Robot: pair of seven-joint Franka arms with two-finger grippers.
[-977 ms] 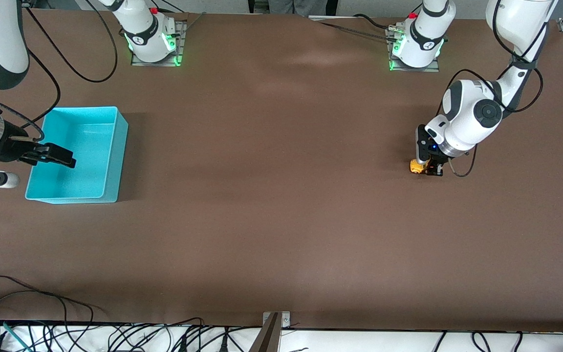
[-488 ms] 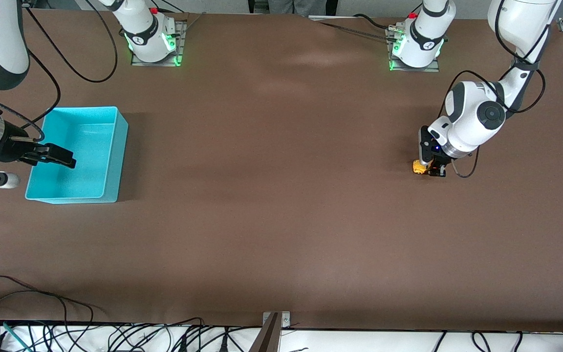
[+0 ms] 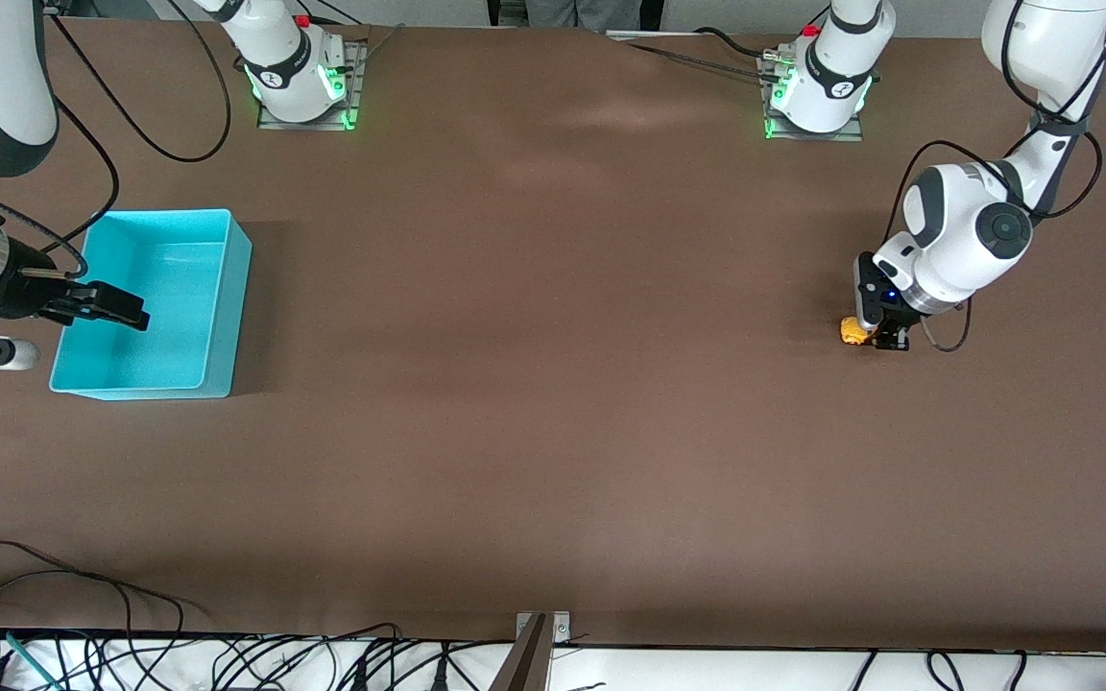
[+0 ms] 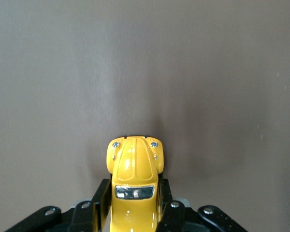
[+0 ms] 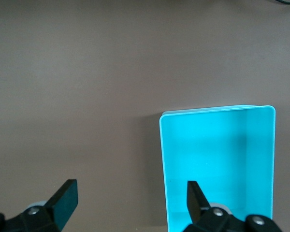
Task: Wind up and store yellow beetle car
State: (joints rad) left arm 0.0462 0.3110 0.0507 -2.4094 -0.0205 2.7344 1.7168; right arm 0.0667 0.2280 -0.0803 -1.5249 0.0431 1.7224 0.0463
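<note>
Yellow beetle car [image 4: 134,186] gripped — brown table [image 3: 553,384]

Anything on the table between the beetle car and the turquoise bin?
Nothing: the front view shows only bare brown table between the yellow beetle car, gripped by the left gripper, and the turquoise bin.

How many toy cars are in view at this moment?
1. The yellow beetle car sits on the table toward the left arm's end, gripped by the left gripper. The turquoise bin looks empty; the right gripper hovers open over it.
</note>
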